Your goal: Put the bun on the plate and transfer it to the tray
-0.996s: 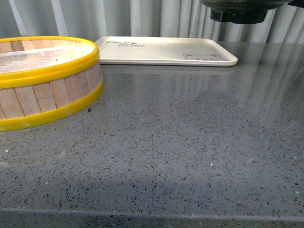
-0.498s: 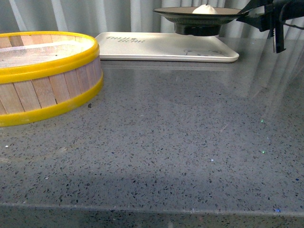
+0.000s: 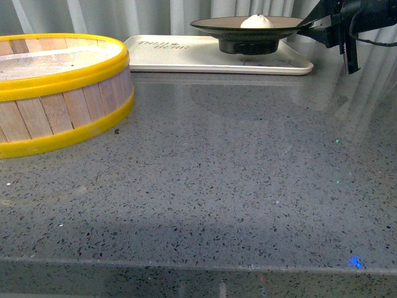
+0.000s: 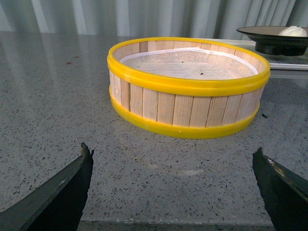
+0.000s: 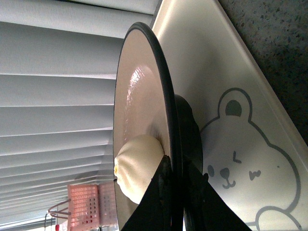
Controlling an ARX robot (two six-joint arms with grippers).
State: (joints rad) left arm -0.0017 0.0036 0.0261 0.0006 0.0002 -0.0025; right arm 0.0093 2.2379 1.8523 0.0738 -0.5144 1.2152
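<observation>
Bun (image 3: 256, 21) 1 | plate (image 3: 214, 25) 1 | tray (image 3: 173, 59) 1 | right hand (image 3: 310, 25) clamps plate rim | left hand (image 4: 173, 180) gapes empty

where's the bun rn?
Front view, far right: the bun sits on the plate, which the right gripper grips by its rim over the tray.

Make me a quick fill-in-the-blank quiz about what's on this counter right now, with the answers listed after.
1. The bun sits on the ____.
2. The right gripper has its jaws clamped on the plate's ____.
3. The plate is above the cream ____, which has a bear printed on it.
4. The steamer basket has ____ bands around its wooden slats.

Answers: plate; rim; tray; yellow
</observation>
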